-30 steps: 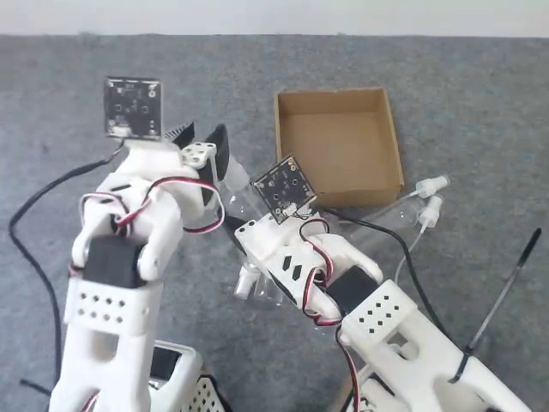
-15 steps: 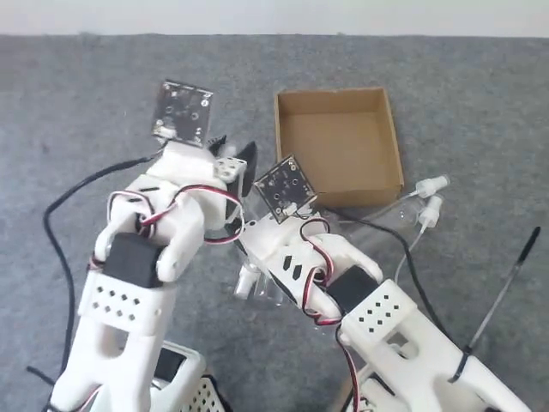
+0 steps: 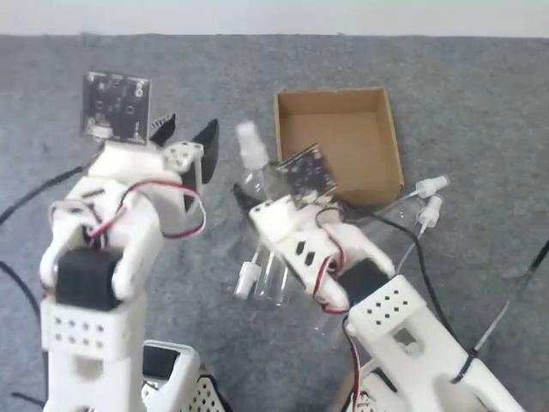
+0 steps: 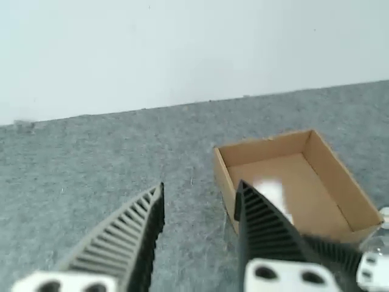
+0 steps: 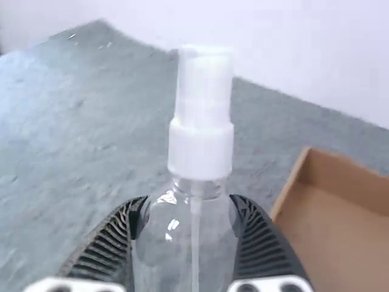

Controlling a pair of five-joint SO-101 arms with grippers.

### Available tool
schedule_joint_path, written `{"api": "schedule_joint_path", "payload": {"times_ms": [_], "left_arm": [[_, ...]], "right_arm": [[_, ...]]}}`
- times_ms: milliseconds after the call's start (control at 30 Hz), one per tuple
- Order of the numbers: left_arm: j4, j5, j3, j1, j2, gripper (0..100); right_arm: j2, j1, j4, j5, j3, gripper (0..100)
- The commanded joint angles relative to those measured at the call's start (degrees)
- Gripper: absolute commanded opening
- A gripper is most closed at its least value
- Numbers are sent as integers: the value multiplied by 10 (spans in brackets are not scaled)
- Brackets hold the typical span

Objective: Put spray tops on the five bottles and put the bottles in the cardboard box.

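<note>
A clear bottle (image 3: 252, 176) with a white spray top (image 3: 249, 137) stands upright in my right gripper (image 3: 256, 196), which is shut on its body just left of the cardboard box (image 3: 339, 92). In the right wrist view the bottle (image 5: 193, 213) rises between the fingers (image 5: 261, 243), with the box (image 5: 340, 182) behind it. My left gripper (image 3: 187, 133) stands open and holds nothing, a little left of the bottle. From the left wrist the gripper (image 4: 200, 207) faces the box (image 4: 225, 176).
Clear bottles (image 3: 276, 276) lie on the grey carpet under the right arm, with a loose white spray top (image 3: 249, 280) beside them. Two loose spray tops (image 3: 431, 199) lie right of the box, beside another clear bottle (image 3: 386, 215). A black cable (image 3: 412, 266) runs there.
The left gripper swung toward the bottle, then drew back to the left and is open. The right gripper has raised the bottle upright, its spray top showing.
</note>
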Motion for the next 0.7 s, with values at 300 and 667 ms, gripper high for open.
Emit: {"api": "schedule_joint_path", "payload": {"times_ms": [300,667], "left_arm": [[-180,-3,408,33,-306,174],[-200,-29,491,113,-377,219]], "right_arm": [[66,74,43,-4,-226,6],[233,37,162,-5,-413,6]]}}
